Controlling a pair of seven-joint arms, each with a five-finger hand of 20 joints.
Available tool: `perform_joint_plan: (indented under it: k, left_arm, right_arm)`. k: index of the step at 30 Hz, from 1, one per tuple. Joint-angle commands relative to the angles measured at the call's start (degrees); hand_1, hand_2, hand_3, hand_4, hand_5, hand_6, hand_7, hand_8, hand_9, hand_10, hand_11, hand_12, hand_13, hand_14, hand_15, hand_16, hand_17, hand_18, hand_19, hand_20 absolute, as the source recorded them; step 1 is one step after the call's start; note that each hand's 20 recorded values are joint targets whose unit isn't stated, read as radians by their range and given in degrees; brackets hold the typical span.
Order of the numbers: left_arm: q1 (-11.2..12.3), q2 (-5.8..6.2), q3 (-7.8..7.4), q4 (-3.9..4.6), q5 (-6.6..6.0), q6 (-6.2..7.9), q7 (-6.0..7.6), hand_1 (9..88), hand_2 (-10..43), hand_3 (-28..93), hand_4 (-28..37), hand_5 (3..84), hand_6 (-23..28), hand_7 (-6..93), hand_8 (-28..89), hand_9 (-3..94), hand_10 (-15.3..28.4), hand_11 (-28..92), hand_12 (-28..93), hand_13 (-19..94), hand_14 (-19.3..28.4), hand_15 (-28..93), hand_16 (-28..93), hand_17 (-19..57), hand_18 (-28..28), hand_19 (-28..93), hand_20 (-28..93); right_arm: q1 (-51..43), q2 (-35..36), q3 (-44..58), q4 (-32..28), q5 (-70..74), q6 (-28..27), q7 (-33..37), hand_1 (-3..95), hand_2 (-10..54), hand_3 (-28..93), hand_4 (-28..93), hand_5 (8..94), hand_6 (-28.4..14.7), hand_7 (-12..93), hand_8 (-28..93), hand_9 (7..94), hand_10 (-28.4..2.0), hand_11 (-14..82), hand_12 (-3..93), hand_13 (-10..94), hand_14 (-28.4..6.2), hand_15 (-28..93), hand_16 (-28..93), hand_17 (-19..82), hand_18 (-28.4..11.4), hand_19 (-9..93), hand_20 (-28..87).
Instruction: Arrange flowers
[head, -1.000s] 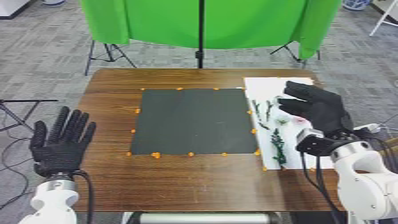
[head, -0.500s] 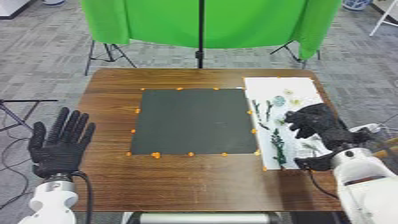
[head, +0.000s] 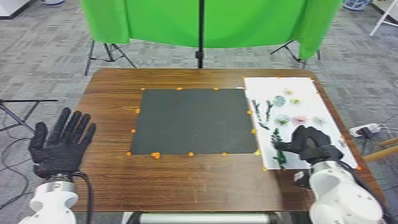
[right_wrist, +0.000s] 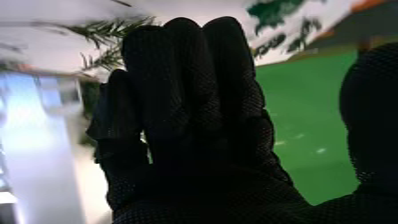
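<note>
Head view: right hand (head: 313, 142) shifted nearer robot, near green sprig (head: 280, 157).

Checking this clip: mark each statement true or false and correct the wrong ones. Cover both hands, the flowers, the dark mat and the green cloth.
1. The right hand is over the white sheet. True.
2. The pink flower is pinched in the right hand. False: it lies on the white sheet, beyond that hand.
3. The dark mat lies to the left of the white sheet. True.
4. The left hand is curled into a fist. False: its fingers are straight.
5. The green cloth hangs beyond the table's far edge. True.
</note>
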Motion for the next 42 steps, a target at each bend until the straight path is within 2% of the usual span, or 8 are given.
perform_joint_plan:
  k: [1,8,10,14,20,28,33,42]
  left_arm:
    - [0.7,-0.15,0.70,0.11,1.14,0.89,-1.17,20.3,18.5,73,-28.3,43.9,9.8,6.9,-8,38.6,15.7,18,9,27,15.4,28,-6,-8.6,13.0,33,11]
    - [1.1,0.06,0.57,-0.10,2.11,1.34,-1.10,20.5,18.4,74,-28.3,44.3,10.1,7.3,-8,38.6,15.8,18,9,27,16.0,30,-6,-8.8,13.2,34,11]
    - [1.3,0.07,0.45,-0.23,1.96,1.13,-1.05,20.3,18.4,74,-28.3,44.4,10.2,7.4,-8,38.6,15.8,18,9,27,16.1,30,-6,-8.9,13.3,34,11]
    - [1.3,0.04,0.37,-0.18,1.43,0.97,-1.15,20.3,18.4,74,-28.3,44.5,10.3,7.5,-8,38.6,15.9,18,9,27,16.1,31,-7,-8.9,13.4,34,11]
    - [2.0,-0.63,0.69,-0.22,-3.31,0.79,-1.50,20.6,18.3,74,-28.3,44.6,10.3,7.6,-8,38.7,16.1,19,9,27,16.0,31,-7,-8.9,13.4,34,11]
    - [1.7,-0.60,0.64,0.03,-2.98,0.43,-1.63,20.7,18.2,74,-28.3,44.8,10.3,7.9,-9,38.8,16.2,19,9,27,16.0,32,-7,-8.7,13.5,34,11]
    - [1.5,-0.32,0.99,0.19,-5.35,-0.27,-1.41,20.4,18.0,74,-28.3,44.8,10.3,8.0,-9,38.8,16.1,19,9,28,16.1,32,-7,-8.8,13.5,35,11]
    - [1.6,-0.05,0.86,0.30,-4.63,-0.03,-1.41,20.6,17.7,74,-28.3,44.6,10.3,7.9,-9,38.8,16.0,19,9,28,16.0,32,-7,-8.8,13.7,35,11]
  right_arm:
    - [3.0,3.6,-5.9,2.0,-3.9,-3.9,0.9,20.6,-9.5,71,-28,68.3,-3.9,45,-14,70.1,-18.4,46.5,28.5,65,-15.9,70,21,33,-25.3,93,37]
    - [4.2,4.4,-10.9,4.9,-4.9,-8.1,1.6,31.6,-9.5,75,-28,70.7,-2.8,51,-16,72.0,-17.6,51.6,31.2,67,-15.5,73,23,35,-25.8,93,42]
    - [4.6,3.8,-11.9,6.0,-2.7,-9.5,4.0,40.7,-9.5,73,-28,71.2,-3.1,48,4,72.7,-17.3,50.7,30.1,68,-14.9,72,23,36,-25.8,93,41]
    - [3.7,3.3,-13.0,8.5,-5.6,-7.8,4.3,52.8,-9.5,71,-28,75.5,-2.8,42,6,79.9,-14.4,31.6,41.2,72,-12.4,64,25,38,-25.4,93,39]
    - [0.9,2.9,-11.1,8.1,-2.7,-3.0,4.8,56.9,-9.5,78,-28,83.6,-1.6,41,8,91.3,-10.2,8.6,38.6,86,-3.4,29,43,42,-24.8,93,35]
    - [0.3,3.1,-9.8,3.3,-1.3,9.7,7.6,55.3,-9.5,85,-22,84.0,-0.1,49,2,93.7,-7.4,13.6,35.7,93,-2.1,25,48,43,-27.1,92,32]
    - [0.6,3.2,-9.6,-1.3,-0.3,16.7,8.0,53.0,-9.5,86,-16,82.5,0.7,51,5,93.7,-7.6,15.3,37.0,93,-2.0,25,48,43,-27.6,91,31]
    - [9.1,1.1,-15.3,-4.7,8.1,18.1,6.5,51.7,-9.5,86,-13,81.2,0.6,53,6,93.7,-7.9,16.1,38.2,93,-2.3,27,49,43,-28.1,92,31]
